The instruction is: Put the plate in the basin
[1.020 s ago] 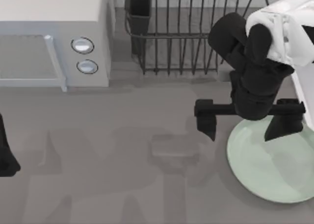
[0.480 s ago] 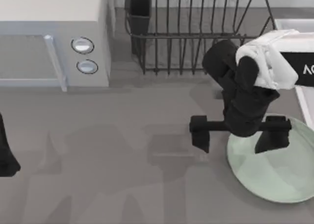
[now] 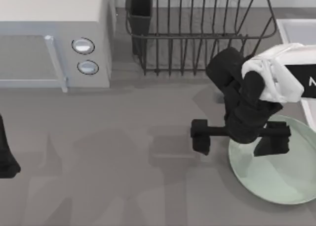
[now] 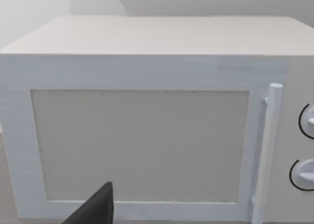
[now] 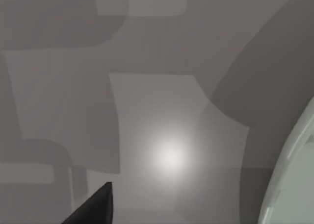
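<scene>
The pale mint-green plate (image 3: pixel 279 174) lies flat on the grey table at the front right; its rim (image 5: pixel 294 175) also curves along the edge of the right wrist view. My right gripper (image 3: pixel 236 138) hangs open over the plate's left edge. One finger is off the plate over bare table and the other is over the plate's surface. Nothing is between the fingers. A corner of the pale basin (image 3: pixel 297 30) shows at the back right, partly hidden by the right arm. My left arm (image 3: pixel 5 154) stays parked at the table's left edge.
A white microwave (image 3: pixel 49 33) stands at the back left, its door shut, and faces the left wrist camera as microwave (image 4: pixel 147 136). A black wire dish rack (image 3: pixel 197 33) stands at the back centre, just left of the basin. Bare grey table stretches across the middle and front.
My right gripper has shifted slightly left and toward the table's front, still open over the plate's left edge. The arm has moved off the basin's corner. The left arm is unmoved.
</scene>
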Controlling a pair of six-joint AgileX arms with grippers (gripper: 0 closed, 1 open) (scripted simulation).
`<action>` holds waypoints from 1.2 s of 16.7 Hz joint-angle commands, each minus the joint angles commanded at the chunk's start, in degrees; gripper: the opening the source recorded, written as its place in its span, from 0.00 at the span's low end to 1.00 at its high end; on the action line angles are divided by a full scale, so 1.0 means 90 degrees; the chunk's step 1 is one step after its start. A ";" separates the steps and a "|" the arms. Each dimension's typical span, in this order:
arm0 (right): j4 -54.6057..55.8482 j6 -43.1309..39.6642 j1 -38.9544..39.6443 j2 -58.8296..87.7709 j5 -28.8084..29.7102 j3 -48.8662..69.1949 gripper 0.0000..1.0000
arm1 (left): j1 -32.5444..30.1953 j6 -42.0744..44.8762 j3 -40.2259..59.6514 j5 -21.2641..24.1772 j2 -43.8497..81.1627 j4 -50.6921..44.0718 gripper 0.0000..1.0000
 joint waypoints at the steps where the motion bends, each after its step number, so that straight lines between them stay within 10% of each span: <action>1: 0.0000 0.0000 0.0000 0.0000 0.0000 0.0000 1.00 | 0.0000 0.0000 0.0000 0.0000 0.0000 0.0000 1.00; 14: 0.0000 0.0000 0.0000 0.0000 0.0000 0.0000 0.02 | 0.0000 0.0000 0.0000 0.0000 0.0000 0.0000 1.00; 20: 0.0000 0.0000 0.0000 0.0000 0.0000 0.0000 0.00 | 0.0000 0.0000 0.0000 0.0000 0.0000 0.0000 1.00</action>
